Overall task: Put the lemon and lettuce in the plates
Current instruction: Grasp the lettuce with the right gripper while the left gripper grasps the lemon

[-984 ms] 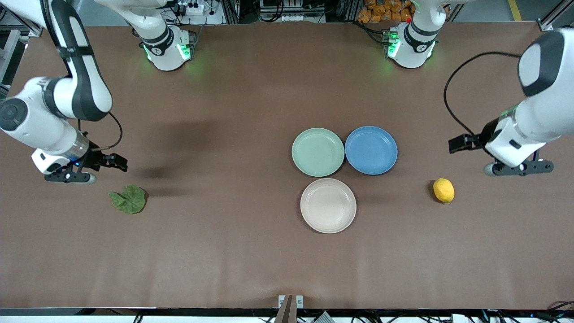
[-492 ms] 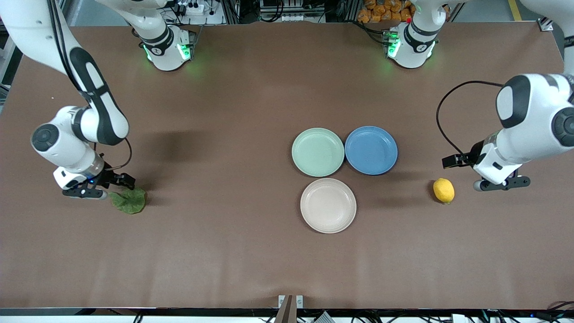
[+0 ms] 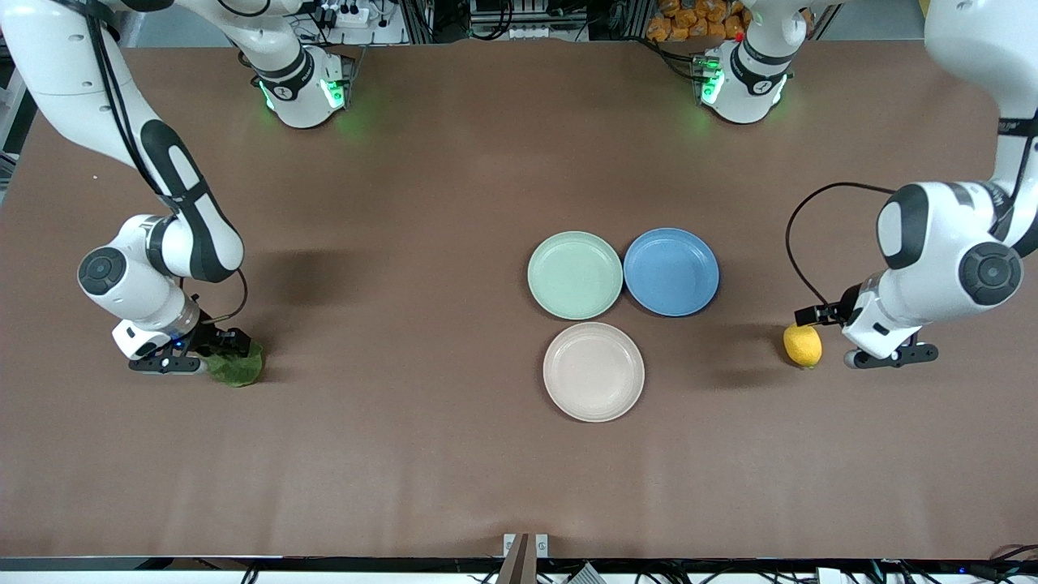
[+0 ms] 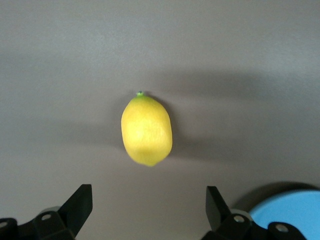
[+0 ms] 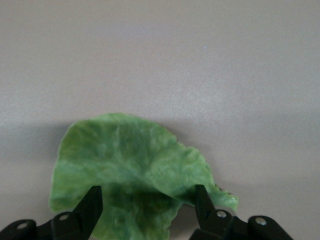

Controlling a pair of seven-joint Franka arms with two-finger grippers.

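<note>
The lemon (image 3: 802,344) lies on the brown surface (image 3: 454,470) toward the left arm's end, well apart from the three plates in the middle, and the lettuce (image 3: 238,365) lies toward the right arm's end. Both arms are at the approach-to-grasp step, and nothing has been lifted. The left gripper (image 4: 148,200) hovers over the lemon, jaws spread wide with the fruit ahead of them, not yet between them. The right gripper (image 5: 147,205) is down at the lettuce with jaws closing, straddling the leaf's edge. Next, I judge, the left gripper must move down until the lemon sits between the jaws; the right needs only a short drop. Both then pinch and lift. The green plate (image 3: 575,275) and the beige plate (image 3: 594,371) stand bare, beside a blue plate (image 3: 671,271).
</note>
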